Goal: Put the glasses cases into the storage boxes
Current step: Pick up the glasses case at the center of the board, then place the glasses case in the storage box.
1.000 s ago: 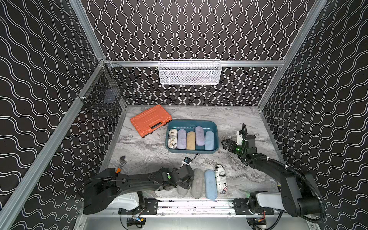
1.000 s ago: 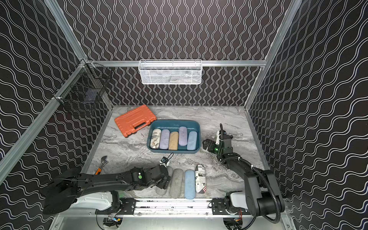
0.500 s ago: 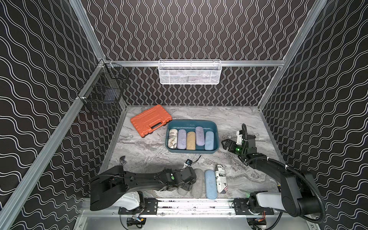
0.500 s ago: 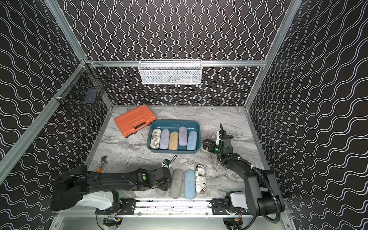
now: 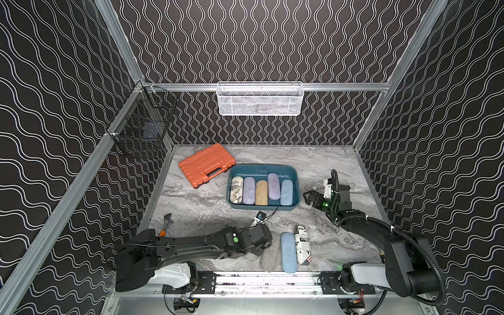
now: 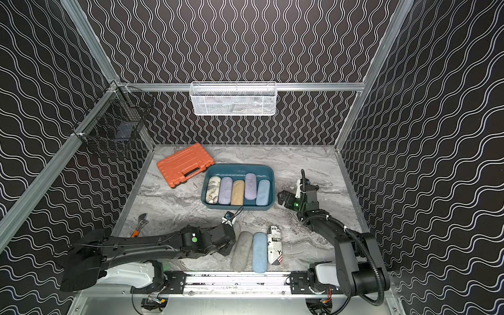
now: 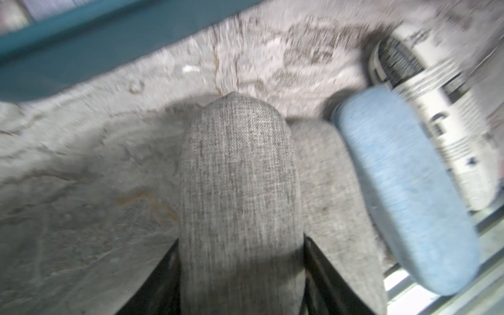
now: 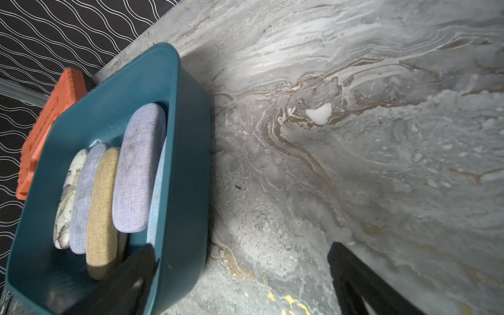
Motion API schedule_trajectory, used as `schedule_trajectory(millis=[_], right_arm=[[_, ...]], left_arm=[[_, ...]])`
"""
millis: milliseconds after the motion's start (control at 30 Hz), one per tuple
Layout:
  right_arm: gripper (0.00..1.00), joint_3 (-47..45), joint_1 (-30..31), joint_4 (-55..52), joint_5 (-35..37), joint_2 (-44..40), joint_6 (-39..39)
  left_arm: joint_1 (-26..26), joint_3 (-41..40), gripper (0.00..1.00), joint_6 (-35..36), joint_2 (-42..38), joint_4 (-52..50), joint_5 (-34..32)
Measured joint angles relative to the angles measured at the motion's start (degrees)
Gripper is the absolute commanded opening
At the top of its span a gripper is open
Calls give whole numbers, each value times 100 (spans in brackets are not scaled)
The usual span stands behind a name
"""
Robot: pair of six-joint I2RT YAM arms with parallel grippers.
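Note:
The dark teal storage box (image 5: 261,167) (image 6: 240,165) holds several glasses cases side by side: map-printed (image 5: 236,190), lavender (image 5: 248,190), tan (image 5: 261,192), lavender (image 5: 273,186) and light blue (image 5: 286,192). Near the front edge lie a grey case (image 5: 270,256), a light blue case (image 5: 288,252) and a newspaper-printed case (image 5: 302,244). My left gripper (image 7: 241,245) (image 5: 259,244) is low beside them, shut on another grey case (image 7: 240,177), one finger against each long side. My right gripper (image 8: 241,249) (image 5: 311,197) stands open just right of the box, holding nothing.
An orange ribbed tool case (image 5: 206,164) lies at the back left of the box. A wrench (image 5: 167,222) lies by the left wall. A white mesh basket (image 5: 259,98) and a black wire basket (image 5: 141,131) hang on the walls. A metal rail (image 5: 267,281) runs along the front.
My left gripper has risen slightly and its jaws have narrowed onto the grey case. The right arm has not moved.

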Motion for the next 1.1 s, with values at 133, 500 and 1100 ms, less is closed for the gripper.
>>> schedule_trajectory(millis=[133,500,1100], right_arm=[[100,0,0,0,0,0,0],[100,-2,0,0,-2,-2,0],[100,-2,0,0,-2,-33,0]], left_arm=[[52,426,52,173,-140,-400,-203],[1335,1266,53,874,-184,-479,-162],[3471,2343,54,1768,1880,942,800]])
